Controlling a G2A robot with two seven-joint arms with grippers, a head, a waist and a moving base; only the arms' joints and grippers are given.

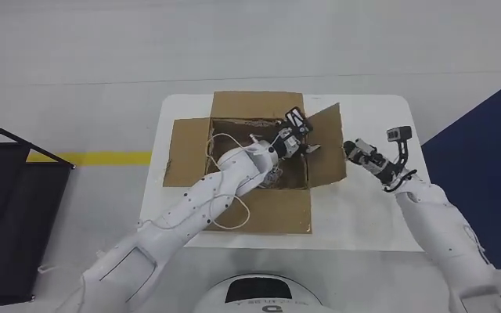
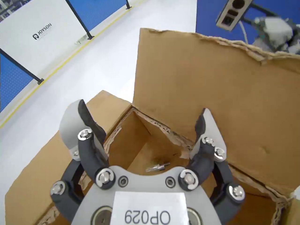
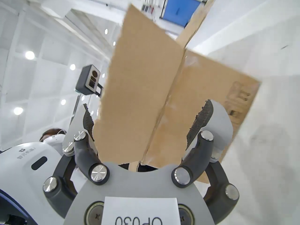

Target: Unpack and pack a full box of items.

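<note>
Hovering over the open box (image 1: 270, 213) on the table (image 1: 360, 219), the left gripper (image 2: 143, 127) holds its jaws spread and empty. A small metal part (image 2: 157, 166) lies on the box floor just below them, its long axis running across between the jaws. The right gripper (image 3: 147, 118), jaws also spread, stands outside the side flap (image 3: 140, 83), farther away.

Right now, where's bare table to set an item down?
Near right corner of the table, between the box's right flap and the edge. Crowded: left end effector over the box's far right corner, right end effector by that flap.
</note>
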